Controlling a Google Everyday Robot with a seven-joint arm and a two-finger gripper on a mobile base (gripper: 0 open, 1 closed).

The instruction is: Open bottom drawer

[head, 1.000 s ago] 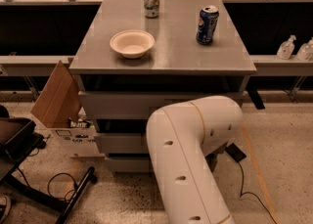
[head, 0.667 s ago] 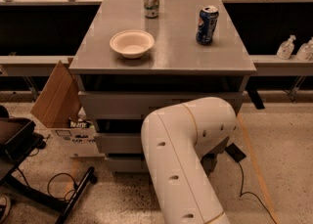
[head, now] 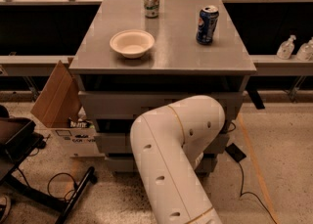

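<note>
Three grey drawer fronts on the cabinet [head: 161, 104], all flush; the bottom drawer [head: 120, 163] sits lowest, just above the floor, its middle part covered by the arm [head: 171, 169].

Since a second ago: the arm's pale elbow has slid a little to the left across the two lower fronts. Nothing else has moved.

Gripper: out of sight behind the elbow, low in front of the cabinet. Its grip cannot be told.

On the desk [head: 171, 54]: white bowl [head: 132, 43] front left, green-and-white can [head: 151, 1] at the back, blue can [head: 207, 24] to the right, all well apart.

Writing: the blue can carries a round red-white-blue mark, Pepsi-like, with lettering too small to read. The white box [head: 73, 137] left of the cabinet has dark print, also not legible, with an open cardboard flap [head: 56, 96] above it.
</note>
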